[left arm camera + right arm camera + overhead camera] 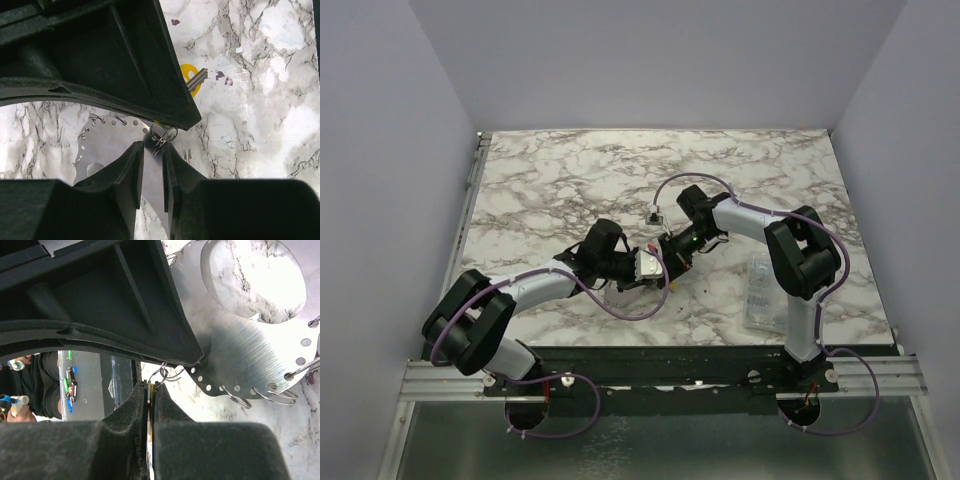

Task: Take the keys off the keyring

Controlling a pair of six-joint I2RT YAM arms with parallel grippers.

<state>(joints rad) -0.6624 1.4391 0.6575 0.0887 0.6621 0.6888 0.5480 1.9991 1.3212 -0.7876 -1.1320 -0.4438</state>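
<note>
My two grippers meet over the middle of the marble table (570, 170), and the work is very tight here. My left gripper (152, 150) has its fingers part open at the keyring (107, 145), a flat grey metal piece with a big round opening and a row of small holes along its edge. My right gripper (151, 390) has its fingers nearly together on a thin yellow strip, which I take for the key (149, 407) seen edge-on. Just above both fingertips sits a small split ring (159, 375) that joins the key to the plate. I think the danger is in the pull. I pinch the key only by a narrow edge, so it may slide out if I draw it sideways too fast. The plate may turn in my left fingers because they do not hold it yet. If the key has not travelled to the open end of the wire coil, pulling will only drag the whole keyring, or bend the little ring. Other wire loops (235, 397) hang near and could catch. Much is hidden from me. The dark body of each gripper covers the place where ring, key and plate meet, and I cannot see where the coil opens. In the left wrist view a yellow-headed key (193, 79) shows behind my finger. I cannot tell whether it is the same key I hold. From above, the joint is too small to read.
</note>
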